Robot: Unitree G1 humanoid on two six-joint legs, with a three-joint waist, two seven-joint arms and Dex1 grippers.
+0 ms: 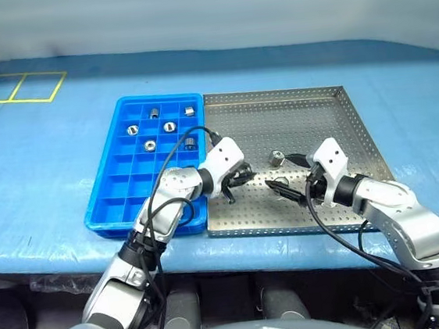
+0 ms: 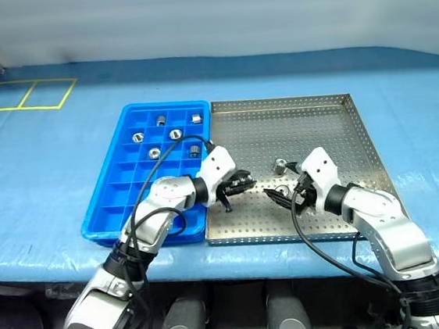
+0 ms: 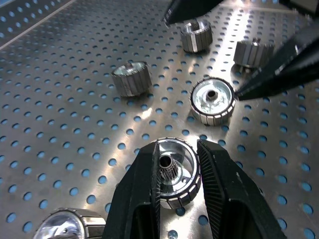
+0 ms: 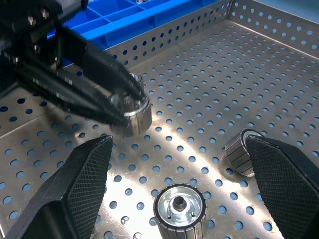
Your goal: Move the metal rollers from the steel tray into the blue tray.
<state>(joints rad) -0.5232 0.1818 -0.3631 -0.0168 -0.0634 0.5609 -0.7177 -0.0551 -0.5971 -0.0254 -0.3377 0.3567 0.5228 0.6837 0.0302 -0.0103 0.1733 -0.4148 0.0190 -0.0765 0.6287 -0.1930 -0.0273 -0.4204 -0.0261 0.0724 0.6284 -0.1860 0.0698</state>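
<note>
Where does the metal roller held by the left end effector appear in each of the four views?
Left eye view: the held roller is at the left end effector's tip, over the steel tray, near its left edge.
Right eye view: same place, right of the blue tray.
Left wrist view: between the two black fingers.
Right wrist view: clamped at the dark fingers' tip.
Shared landmark: the steel tray's perforated floor.

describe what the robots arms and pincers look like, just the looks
Both arms are silver-grey metal with rounded joints, white housings at the wrists and loose black cables looping alongside. The left pincer and right pincer each have two black tapered fingers with finely ribbed, cross-hatched inner pads.
</note>
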